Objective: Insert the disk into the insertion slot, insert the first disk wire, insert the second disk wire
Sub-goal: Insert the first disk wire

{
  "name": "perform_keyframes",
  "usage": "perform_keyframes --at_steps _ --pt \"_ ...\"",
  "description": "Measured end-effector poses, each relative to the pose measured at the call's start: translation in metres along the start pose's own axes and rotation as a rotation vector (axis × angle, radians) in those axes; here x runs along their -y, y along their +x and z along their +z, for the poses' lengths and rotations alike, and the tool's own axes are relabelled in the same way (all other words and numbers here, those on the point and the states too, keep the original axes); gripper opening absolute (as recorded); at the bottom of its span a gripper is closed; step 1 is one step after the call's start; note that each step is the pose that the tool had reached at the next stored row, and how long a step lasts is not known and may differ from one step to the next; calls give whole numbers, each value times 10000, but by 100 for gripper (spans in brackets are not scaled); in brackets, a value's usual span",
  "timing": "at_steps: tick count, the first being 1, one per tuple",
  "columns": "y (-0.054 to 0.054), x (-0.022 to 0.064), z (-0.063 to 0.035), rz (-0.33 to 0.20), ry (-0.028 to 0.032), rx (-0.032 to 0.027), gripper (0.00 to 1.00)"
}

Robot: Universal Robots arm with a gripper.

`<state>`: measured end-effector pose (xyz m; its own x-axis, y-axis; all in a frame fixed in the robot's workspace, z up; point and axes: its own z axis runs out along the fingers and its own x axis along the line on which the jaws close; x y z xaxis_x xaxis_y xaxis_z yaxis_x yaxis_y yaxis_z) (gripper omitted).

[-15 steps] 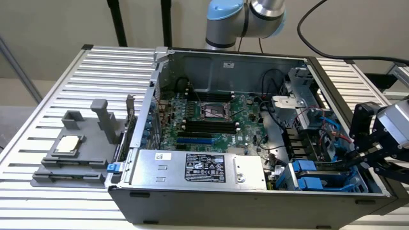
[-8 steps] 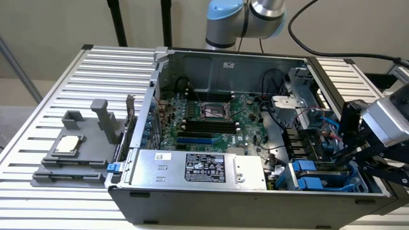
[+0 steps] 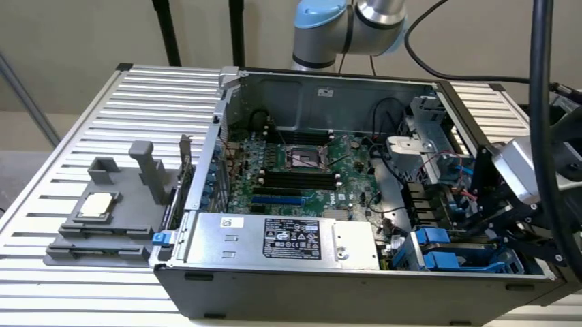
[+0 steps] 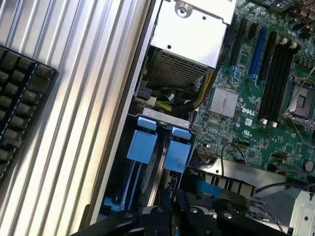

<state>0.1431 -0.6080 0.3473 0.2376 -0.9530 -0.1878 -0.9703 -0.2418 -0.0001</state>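
ribbed metal table (image 4: 88,98), "dell" on green motherboard (image 4: 275,132) beside blue-latched insertion slot (image 4: 162,117)

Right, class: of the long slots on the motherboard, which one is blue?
The slot lying second nearest the silver power-supply box; the long slots beside it are black.

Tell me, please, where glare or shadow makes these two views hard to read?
Wrist view: strong glare whitens the power-supply box and streaks the ribbed metal table; the gripper sits in deep shadow. Exterior view: light is even, though the drive cage lies shaded.
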Motion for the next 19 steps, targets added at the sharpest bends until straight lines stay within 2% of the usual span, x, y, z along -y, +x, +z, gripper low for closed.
perform_keyframes --at_steps 6,13,19 --pt "4 -1 20 763 121 -103 16" --pt "6 -1 30 1624 276 -121 16" --pt "-1 -1 36 1913 329 -140 16"
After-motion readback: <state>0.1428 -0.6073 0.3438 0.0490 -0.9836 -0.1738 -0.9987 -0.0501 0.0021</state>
